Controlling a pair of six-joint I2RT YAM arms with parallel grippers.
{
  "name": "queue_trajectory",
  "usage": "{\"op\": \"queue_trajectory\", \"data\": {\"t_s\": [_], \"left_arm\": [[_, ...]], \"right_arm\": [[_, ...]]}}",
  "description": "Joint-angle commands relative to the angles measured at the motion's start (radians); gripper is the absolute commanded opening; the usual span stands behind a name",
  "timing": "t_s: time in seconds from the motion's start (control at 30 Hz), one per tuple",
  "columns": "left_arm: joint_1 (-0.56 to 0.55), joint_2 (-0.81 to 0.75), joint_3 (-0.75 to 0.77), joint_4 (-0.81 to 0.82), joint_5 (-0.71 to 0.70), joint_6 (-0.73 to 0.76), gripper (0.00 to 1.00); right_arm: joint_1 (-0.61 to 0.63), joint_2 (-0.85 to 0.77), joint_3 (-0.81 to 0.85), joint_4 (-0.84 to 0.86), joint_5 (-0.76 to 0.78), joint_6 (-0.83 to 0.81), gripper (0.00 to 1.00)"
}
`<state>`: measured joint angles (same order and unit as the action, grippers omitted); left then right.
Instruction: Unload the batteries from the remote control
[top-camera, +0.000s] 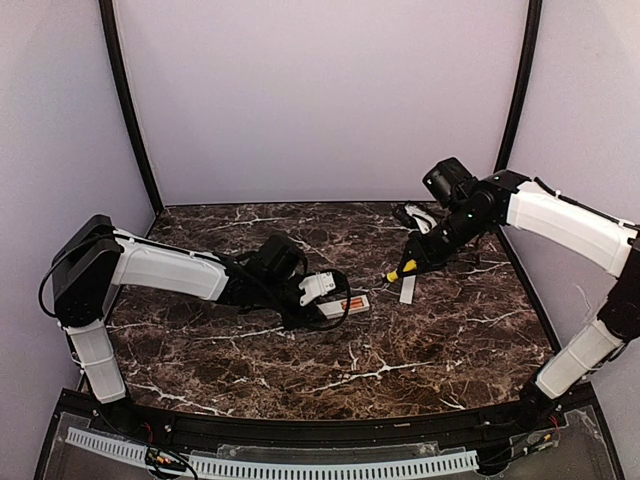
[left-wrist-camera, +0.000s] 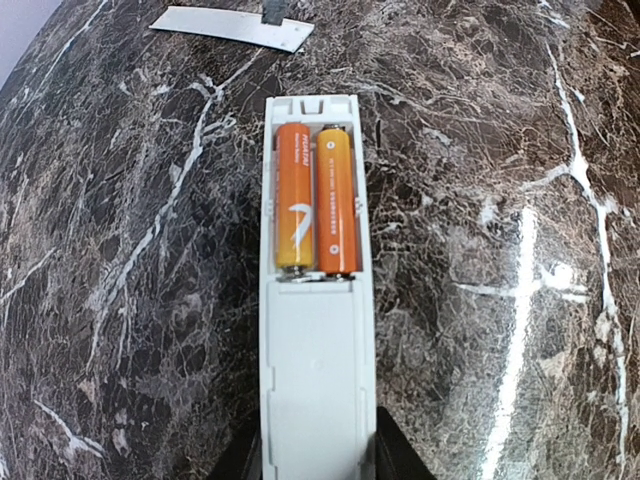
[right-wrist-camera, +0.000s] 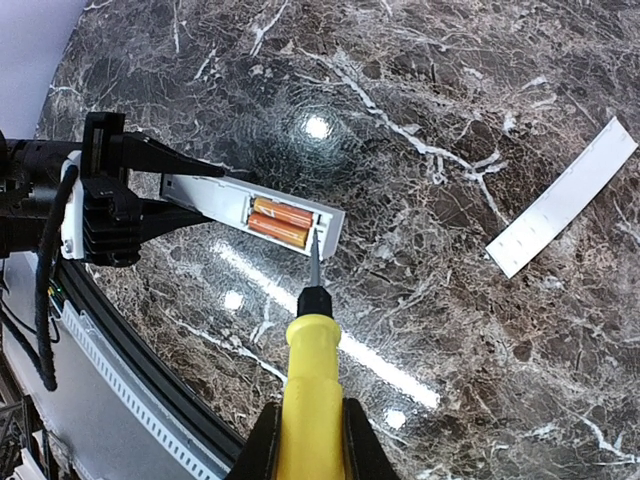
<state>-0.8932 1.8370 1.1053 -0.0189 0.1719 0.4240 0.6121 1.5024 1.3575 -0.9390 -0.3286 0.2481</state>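
The left gripper (left-wrist-camera: 318, 464) is clamping the near end of the remote control (left-wrist-camera: 318, 370), one finger on each long side, and the remote is reaching straight out ahead of it over the marble table (left-wrist-camera: 500, 250). Both batteries (left-wrist-camera: 335, 200) are sitting side by side in the open bay near the far end. The right gripper (right-wrist-camera: 312, 440) is squeezing the yellow handle of a screwdriver (right-wrist-camera: 312, 370), whose shaft is pointing ahead toward the bay end; contact cannot be told. A white cover strip (right-wrist-camera: 560, 200) is lying ahead and to its right.

Tiny white print on batteries (left-wrist-camera: 297, 195) illegible; white arrow-like mark on left one.
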Motion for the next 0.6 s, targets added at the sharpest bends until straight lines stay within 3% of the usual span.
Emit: {"op": "queue_trajectory", "data": {"t_s": [0.0,0.57], "left_arm": [[-0.008,-0.050,-0.016,0.016,0.026,0.011,0.00],[-0.018,-0.050,-0.018,0.015,0.016,0.007,0.00]], "right_arm": [[0.017,0.013,0.010,0.047,-0.004,0.019,0.00],[0.021,0.068,-0.014,0.066,-0.077,0.005,0.00]]}}
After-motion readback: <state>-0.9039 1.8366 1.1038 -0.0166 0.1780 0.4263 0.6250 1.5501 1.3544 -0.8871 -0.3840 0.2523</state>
